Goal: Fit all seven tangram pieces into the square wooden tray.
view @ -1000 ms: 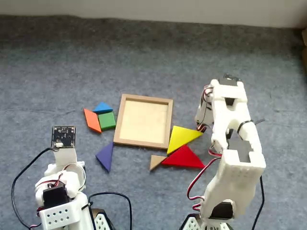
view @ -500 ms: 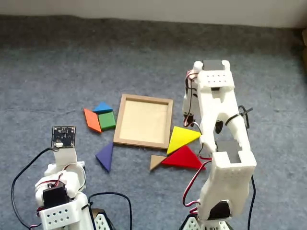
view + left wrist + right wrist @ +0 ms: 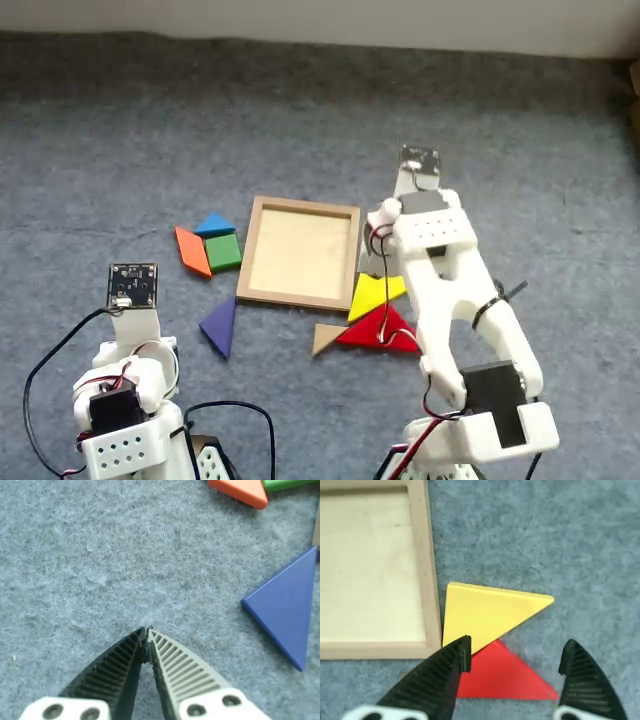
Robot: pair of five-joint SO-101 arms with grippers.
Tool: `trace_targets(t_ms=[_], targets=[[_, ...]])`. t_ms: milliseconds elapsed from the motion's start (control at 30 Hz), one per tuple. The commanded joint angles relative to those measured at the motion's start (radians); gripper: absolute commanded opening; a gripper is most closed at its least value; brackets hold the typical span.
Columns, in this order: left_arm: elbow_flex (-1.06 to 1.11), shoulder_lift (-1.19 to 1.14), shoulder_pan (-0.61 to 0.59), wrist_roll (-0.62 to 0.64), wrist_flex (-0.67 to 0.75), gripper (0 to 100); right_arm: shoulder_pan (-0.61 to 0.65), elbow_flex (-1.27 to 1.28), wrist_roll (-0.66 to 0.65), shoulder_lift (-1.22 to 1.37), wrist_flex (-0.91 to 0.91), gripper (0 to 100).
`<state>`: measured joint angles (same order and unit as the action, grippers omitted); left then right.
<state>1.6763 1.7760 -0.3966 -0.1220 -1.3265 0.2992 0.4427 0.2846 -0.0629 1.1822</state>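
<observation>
From up high, the tray (image 3: 247,258) sits in the middle of the bench (image 3: 120,130) with nothing in it. All seven pieces lie around it, so the job looks like it is only starting. On one side, the orange piece (image 3: 192,250), the green piece (image 3: 223,251) and the small blue piece (image 3: 214,223) are packed close together. The dark blue piece (image 3: 220,323) lies near a tray corner, on the side of the left arm (image 3: 120,400). On the other side are the yellow piece (image 3: 372,295), the red piece (image 3: 380,330) and the tan piece (image 3: 325,337). The right arm (image 3: 440,270) leans out over the yellow piece, likely because the big pieces on its side are easy for it to reach.

In the left wrist view, the left claw (image 3: 146,632) is pinched tight with nothing in it. It points at bare bench. The dark blue piece lies off to the side, apart from the tips. I think this arm is parked to leave room.

In the right wrist view, the right claw (image 3: 516,655) is spread wide and holds nothing. The red piece lies between its two tips. The yellow piece lies just past them, right beside the tray's rim and touching the red one. I think the claw is wide so it can fit around a big piece. I cannot tell which one it wants.
</observation>
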Motion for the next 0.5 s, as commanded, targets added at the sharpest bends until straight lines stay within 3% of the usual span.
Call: trace_targets(t_ms=[0, 233, 467], targets=[[0.019, 0.045, -0.007, 0.006, -0.005, 1, 0.007, 0.071, 0.025, -0.058, -0.139, 28.6], [0.019, 0.045, -0.007, 0.006, -0.005, 1, 0.010, 0.059, 0.399, 0.056, -0.214, 28.8], [0.019, 0.045, -0.007, 0.006, -0.005, 1, 0.028, -0.002, 0.404, 0.119, -0.242, 28.9]])
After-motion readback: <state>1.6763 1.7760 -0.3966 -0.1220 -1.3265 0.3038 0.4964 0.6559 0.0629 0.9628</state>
